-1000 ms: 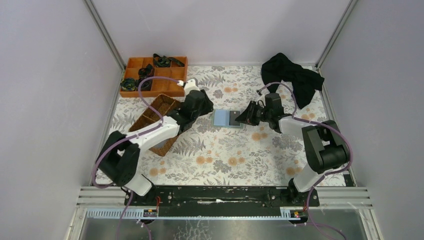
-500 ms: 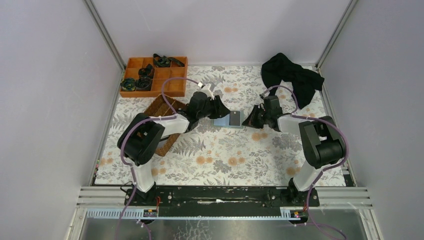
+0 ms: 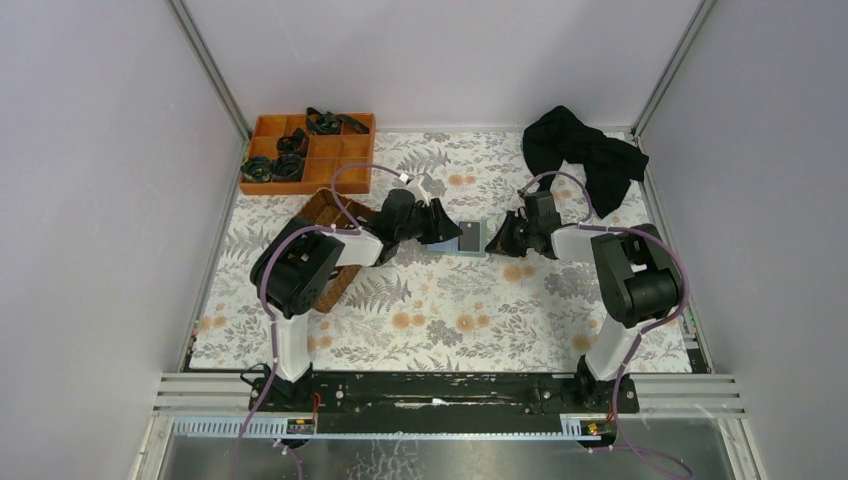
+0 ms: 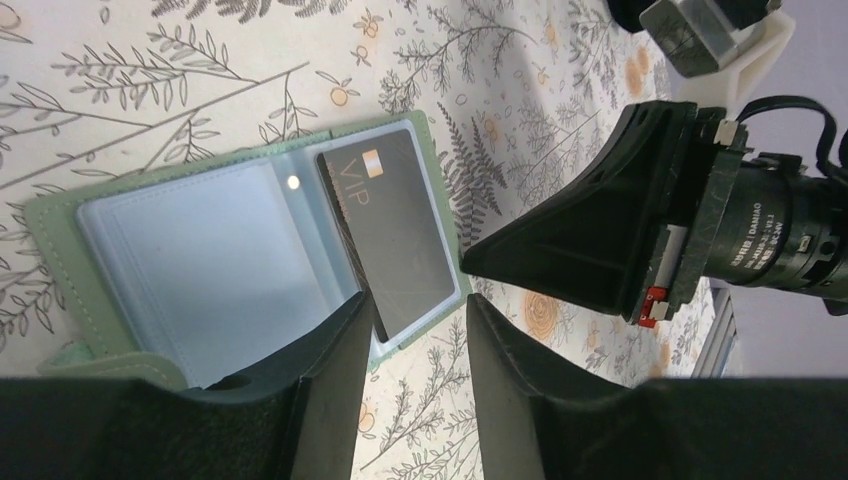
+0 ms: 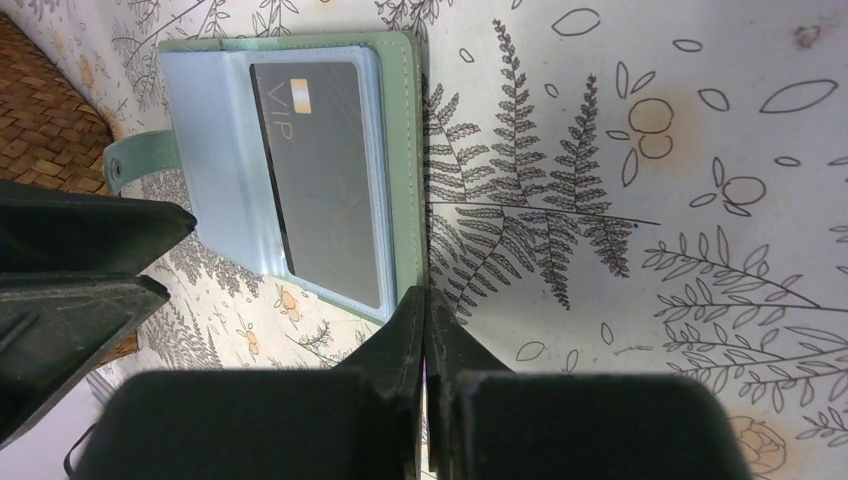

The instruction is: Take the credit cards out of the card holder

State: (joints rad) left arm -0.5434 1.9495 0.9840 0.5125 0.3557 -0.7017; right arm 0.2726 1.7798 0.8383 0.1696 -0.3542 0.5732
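A: Where's the holder (image 3: 470,238)?
B: Open flat at centre, between both grippers; a dark card (image 4: 390,230) sits in its right half.
A: And the grippers?
B: The left gripper (image 4: 415,320) is spread, empty, over the holder; the right gripper (image 5: 425,300) is pinched closed, tip at the right edge. I'd pin the holder with one, then slide the card out flat, not upward.

You've got a floral-print table cover (image 3: 450,310) beneath the left claw (image 3: 452,230), plain lilac walls (image 3: 440,60) beyond it and flanking, evenly lit.
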